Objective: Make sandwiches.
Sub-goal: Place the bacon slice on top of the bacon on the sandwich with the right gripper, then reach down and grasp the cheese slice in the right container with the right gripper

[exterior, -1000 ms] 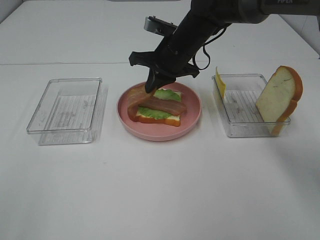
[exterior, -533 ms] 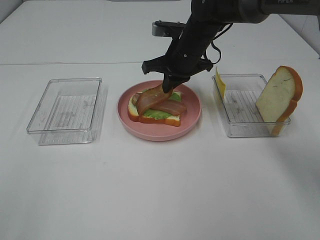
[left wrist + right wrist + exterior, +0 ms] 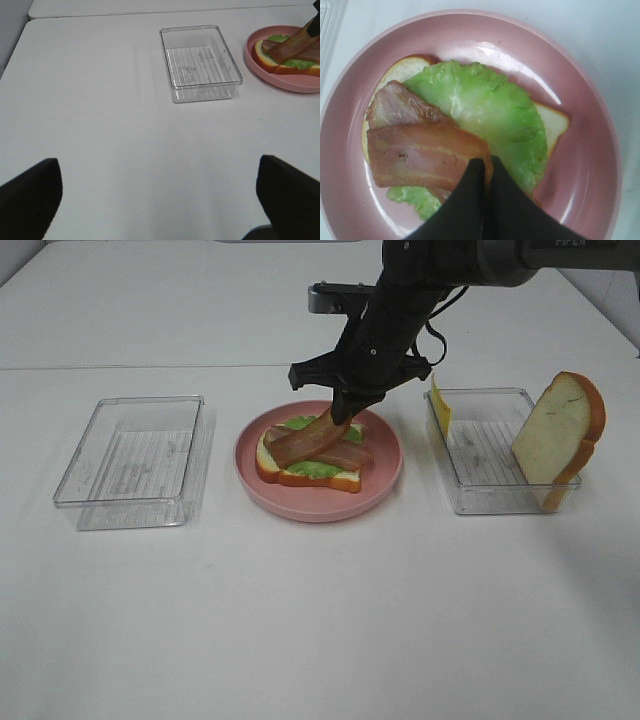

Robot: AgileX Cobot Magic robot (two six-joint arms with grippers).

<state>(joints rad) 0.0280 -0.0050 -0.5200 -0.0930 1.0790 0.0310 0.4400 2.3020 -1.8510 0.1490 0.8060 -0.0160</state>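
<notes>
White desk (image 3: 300, 620) throughout. Left tool (image 3: 157, 192) spread wide, gripping nothing. Clear tray (image 3: 135, 460) at 9 o'clock of pink plate (image 3: 388, 475). On plate, open sandwich (image 3: 322, 476); over its 1 o'clock corner, right tool (image 3: 340, 422) pinched shut on bacon strip (image 3: 305, 442), strip slanting down across lettuce (image 3: 485, 105). At 3 o'clock, second tray (image 3: 480, 495) with cheese (image 3: 440, 405), bread slice (image 3: 558, 435).

High overview; right wrist close above, left wrist far from, shared plate (image 3: 320, 512).
</notes>
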